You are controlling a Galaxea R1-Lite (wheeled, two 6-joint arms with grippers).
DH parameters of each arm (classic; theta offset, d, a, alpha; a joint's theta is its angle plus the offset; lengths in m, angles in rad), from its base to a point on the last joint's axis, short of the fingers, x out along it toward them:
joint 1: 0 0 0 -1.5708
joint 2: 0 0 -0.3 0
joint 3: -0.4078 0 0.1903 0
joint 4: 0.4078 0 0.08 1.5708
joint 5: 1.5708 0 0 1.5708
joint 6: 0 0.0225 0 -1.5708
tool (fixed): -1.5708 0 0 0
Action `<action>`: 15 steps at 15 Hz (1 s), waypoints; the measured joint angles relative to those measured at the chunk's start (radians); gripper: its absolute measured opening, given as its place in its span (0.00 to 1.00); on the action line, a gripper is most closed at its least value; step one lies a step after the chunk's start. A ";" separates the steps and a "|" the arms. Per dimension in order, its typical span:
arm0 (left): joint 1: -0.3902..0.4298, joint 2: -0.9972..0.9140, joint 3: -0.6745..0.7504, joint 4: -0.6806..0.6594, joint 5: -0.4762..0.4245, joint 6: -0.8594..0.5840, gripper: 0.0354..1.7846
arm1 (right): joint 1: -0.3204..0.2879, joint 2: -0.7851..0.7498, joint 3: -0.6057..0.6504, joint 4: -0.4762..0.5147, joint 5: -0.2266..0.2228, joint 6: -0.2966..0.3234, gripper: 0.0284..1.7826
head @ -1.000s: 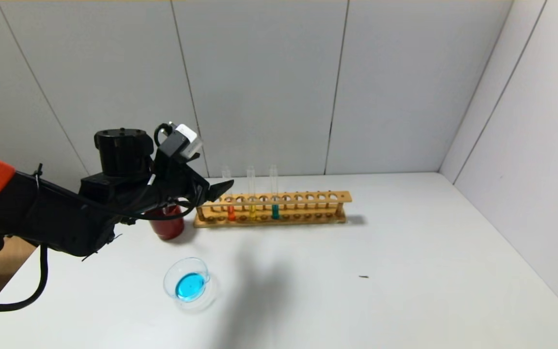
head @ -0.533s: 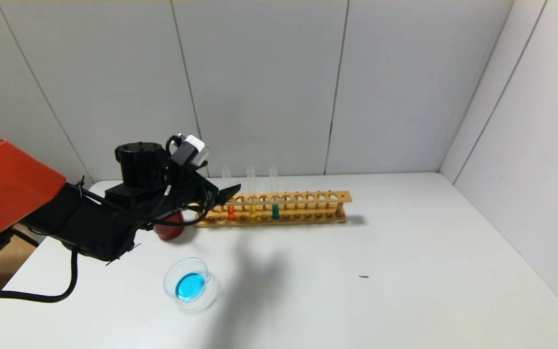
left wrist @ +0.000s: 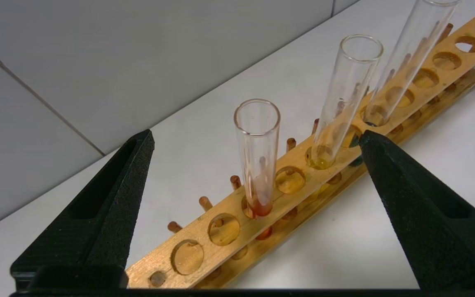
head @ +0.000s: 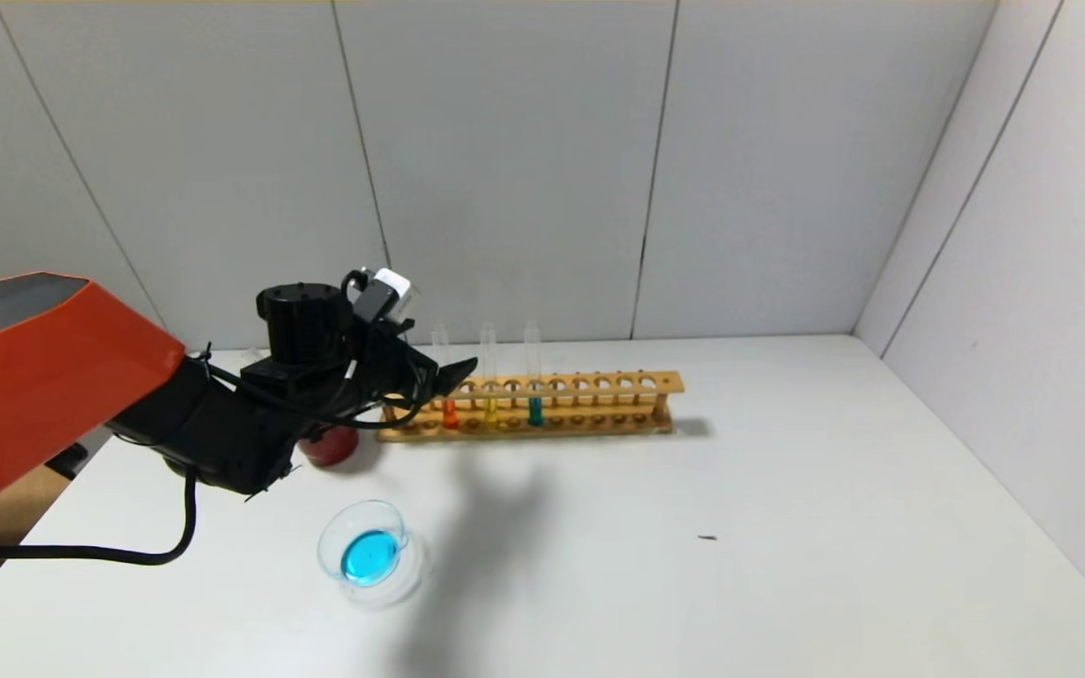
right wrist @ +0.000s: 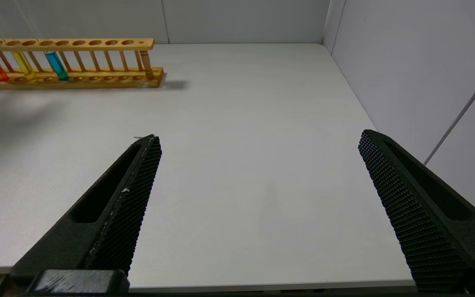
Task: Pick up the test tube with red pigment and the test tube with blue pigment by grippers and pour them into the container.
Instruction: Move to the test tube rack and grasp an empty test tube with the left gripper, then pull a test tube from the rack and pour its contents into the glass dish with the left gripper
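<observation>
The red-pigment tube (head: pixel 448 411) stands in the wooden rack (head: pixel 599 384), near its left end. My left gripper (head: pixel 456 373) is open at the rack's left end. In the left wrist view the red tube (left wrist: pixel 257 165) stands upright midway between the spread fingers of the left gripper (left wrist: pixel 256 135), touching neither. The container (head: pixel 326 551), a clear dish, sits on the table in front and holds sky-blue liquid. No tube with sky-blue liquid shows. My right gripper (right wrist: pixel 259 136) is open and empty, parked over the table's near right; it is out of the head view.
A yellow tube (head: pixel 490 407) and a teal-green tube (head: pixel 535 410) stand to the right of the red one in the rack. A dark red cup (head: pixel 328 444) stands left of the rack, partly behind my left arm. Walls close off the table's back and right.
My left arm has moved forward and to the right, bringing its open gripper up to the rack's left end around the red tube. Tubes and dish have not moved.
</observation>
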 joint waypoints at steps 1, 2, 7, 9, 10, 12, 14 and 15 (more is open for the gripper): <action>0.000 0.010 -0.011 0.000 0.000 -0.001 0.97 | 0.000 0.000 0.000 0.000 0.000 0.000 0.98; 0.000 0.019 -0.020 0.000 0.002 -0.001 0.96 | 0.000 0.000 0.000 0.000 0.000 0.000 0.98; 0.000 0.048 -0.041 0.000 0.016 0.000 0.64 | 0.000 0.000 0.000 0.000 0.000 0.000 0.98; 0.000 0.050 -0.042 0.000 0.016 0.001 0.42 | 0.000 0.000 0.000 0.000 0.000 0.000 0.98; 0.000 0.050 -0.042 -0.001 0.016 0.000 0.31 | 0.000 0.000 0.000 0.000 0.000 0.000 0.98; -0.003 0.051 -0.042 -0.015 0.016 0.001 0.17 | 0.000 0.000 0.000 0.000 0.000 0.000 0.98; -0.010 0.050 -0.041 -0.021 0.016 0.002 0.15 | 0.000 0.000 0.000 0.000 0.000 0.000 0.98; -0.013 0.049 -0.040 -0.021 0.017 0.002 0.15 | 0.000 0.000 0.000 0.000 0.000 0.000 0.98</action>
